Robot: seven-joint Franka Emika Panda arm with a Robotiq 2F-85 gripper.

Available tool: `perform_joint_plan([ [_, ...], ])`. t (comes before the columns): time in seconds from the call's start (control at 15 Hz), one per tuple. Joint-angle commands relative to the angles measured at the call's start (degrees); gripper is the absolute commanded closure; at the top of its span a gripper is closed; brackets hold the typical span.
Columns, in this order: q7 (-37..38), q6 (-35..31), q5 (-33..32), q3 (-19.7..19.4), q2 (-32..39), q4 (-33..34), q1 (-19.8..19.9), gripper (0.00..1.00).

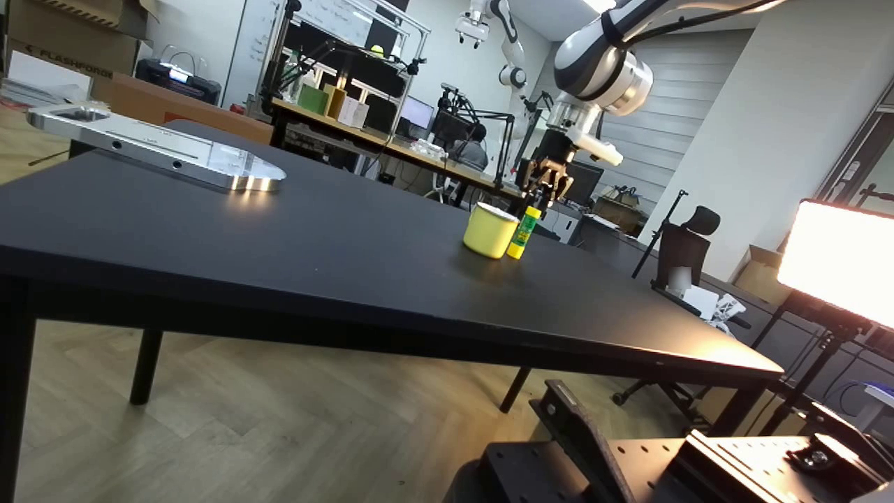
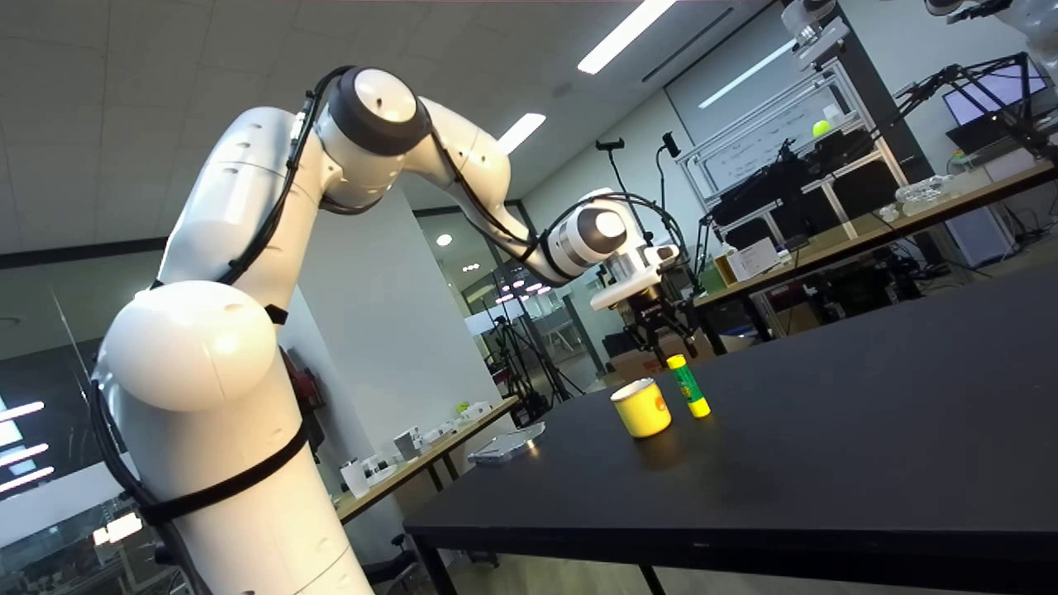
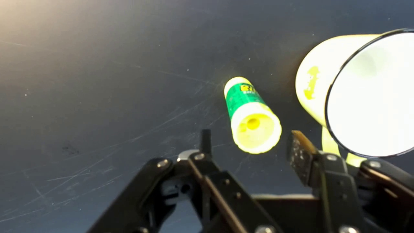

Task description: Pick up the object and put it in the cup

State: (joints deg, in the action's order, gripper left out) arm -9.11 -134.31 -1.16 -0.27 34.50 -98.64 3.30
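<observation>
Progress is judged to stand just short of the grasp. A slim, cylindrical, green-and-yellow plastic glue stick [image 3: 249, 110] is stood upright on the flat black table [image 3: 97, 97], gripped by nothing. Above it, in both exterior views, the black two-fingered metal gripper [image 3: 250, 142] is placed; in the wrist view its jaws are parted, with one fingertip at about eight o'clock of the stick and the other at about four, and dark tabletop is shown between each and the yellow cap. Whether the tips are below the cap's rim cannot be told. Just beside the stick, near three o'clock in the wrist view, a short, wide, yellow cup [image 3: 318, 68] with a white inside and dark rim is stood upright; its inside is washed out by glare, but no item can be made out there. Nearly everything is therefore left: the fingers are to be brought together, the stick raised above the cup's rim, carried toward three o'clock and released inside. By the finger at four o'clock, seen between stick and cup, the cup might be nudged.
</observation>
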Motion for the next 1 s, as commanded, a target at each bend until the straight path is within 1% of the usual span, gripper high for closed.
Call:
perform_joint_plan([
  [0.0, 3.4, 1.8, -0.7, -0.7, -0.3, -0.8, -1.2, 0.67],
  [0.07, 3.9, 2.4, -1.0, -0.8, -0.3, -1.0, -1.5, 0.24],
  [0.13, 4.4, 2.8, -1.1, -0.9, -0.3, -1.1, -1.6, 0.30],
  [0.2, 4.6, 2.7, -1.1, -1.0, -0.4, -1.3, -1.7, 0.80],
  [0.27, 5.2, 2.0, -1.2, -1.2, -0.5, -1.7, -1.9, 0.77],
  [0.33, 5.3, 2.2, -0.9, -1.2, -0.6, -1.8, -1.7, 0.78],
  [0.47, 5.7, 2.1, -1.0, -1.3, -0.7, -2.0, -1.8, 0.91],
  [0.93, 8.2, 4.5, -2.0, -2.3, -2.8, -1.1, -2.7, 0.91],
])
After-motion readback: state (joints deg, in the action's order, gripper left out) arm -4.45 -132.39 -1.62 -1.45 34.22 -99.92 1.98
